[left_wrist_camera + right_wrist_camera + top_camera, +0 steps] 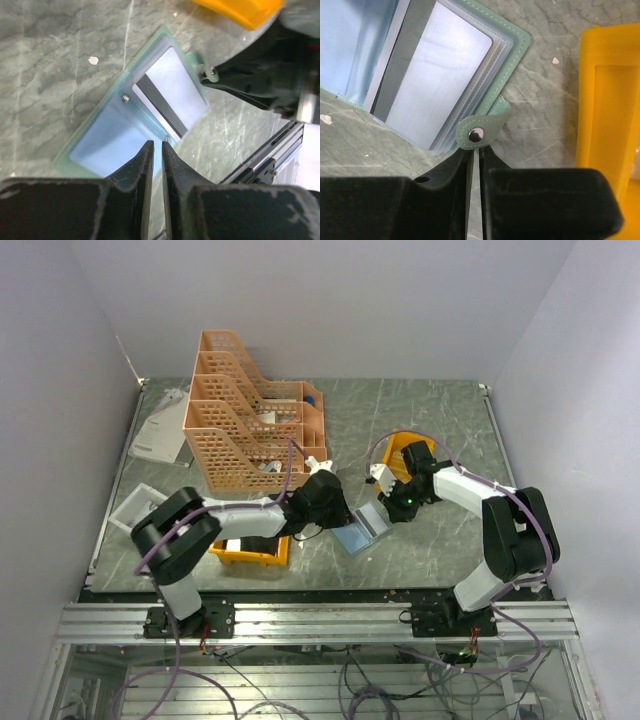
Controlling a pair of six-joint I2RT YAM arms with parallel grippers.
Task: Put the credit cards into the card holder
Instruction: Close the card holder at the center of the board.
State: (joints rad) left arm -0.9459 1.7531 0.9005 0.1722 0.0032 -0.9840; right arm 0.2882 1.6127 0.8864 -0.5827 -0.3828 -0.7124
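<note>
Right wrist view is filled by the small grey-green stitched folding card holder (512,57), which is laid open and flat on the marbled grey worktop (545,115), just beside an orange-yellow plastic bin (610,100). A pale silvery plastic credit card (450,75) with a dark stripe along one long side is seen lodged in the uppermost clear sleeve, and it is judged to be seated, or nearly so. The rounded green snap tab (477,134) with its metal stud is met by the tips of the right fingers (452,167), which are drawn narrow with only a slit between them; whether the tab is pinched cannot be told. The left fingers (135,170) are likewise narrow, their tips in the air above the holder, with no grip on it. The step in hand is judged to be the settling of this card and the release of the holder. It would be done best if the card's depth in the sleeve were checked first, and the fingers were then parted only a little and drawn straight up, so that the light holder is not dragged or flipped shut before another card is fetched.
</note>
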